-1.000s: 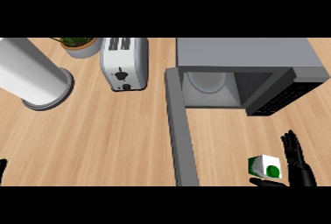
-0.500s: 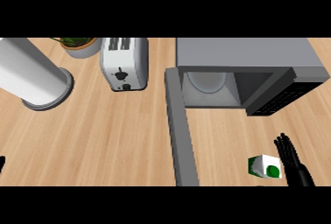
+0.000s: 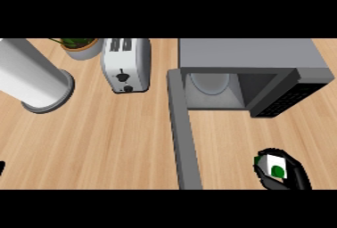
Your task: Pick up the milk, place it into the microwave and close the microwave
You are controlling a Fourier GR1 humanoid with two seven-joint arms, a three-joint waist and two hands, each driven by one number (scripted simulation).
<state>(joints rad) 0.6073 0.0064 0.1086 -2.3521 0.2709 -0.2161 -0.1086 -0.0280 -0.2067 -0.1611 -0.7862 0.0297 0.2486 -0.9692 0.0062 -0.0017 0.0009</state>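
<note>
The right hand (image 3: 297, 177) was beside the milk (image 3: 275, 165) before; now its fingers had curled round it. The milk was low on the worktop (image 3: 118, 142), in front of the open microwave (image 3: 250, 55), ready for lifting.

Bright, even light across the wooden tabletop (image 3: 112, 142), shadows faint and soft, microwave (image 3: 250, 58) cavity shaded darker toward its right wall

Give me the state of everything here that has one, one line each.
microwave: open, no milk inside.
microwave door: swung out toward the robot.
milk: outside the microwave, fingers curled round it.
right hand: shut on the milk.
left hand: only a sliver at the left edge.
toaster: nothing showing in its slots.
</note>
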